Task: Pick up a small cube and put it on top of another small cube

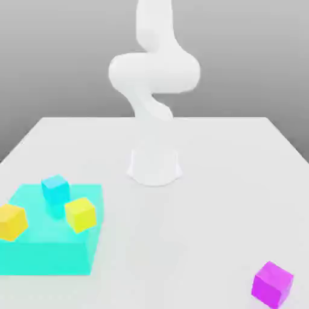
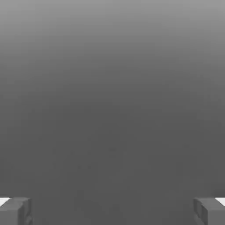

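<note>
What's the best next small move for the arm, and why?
Probably swing the open gripper down toward the small magenta-purple cube: nothing sits between the fingers, and that cube lies on the white table, away from the turquoise block.

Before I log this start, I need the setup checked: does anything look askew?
No; the magenta cube, at the exterior view's right, sits apart from the turquoise block where the other three small cubes rest.

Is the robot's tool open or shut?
Open: the tool has its two fingers wide apart in the hand view, with nothing between them.
</note>
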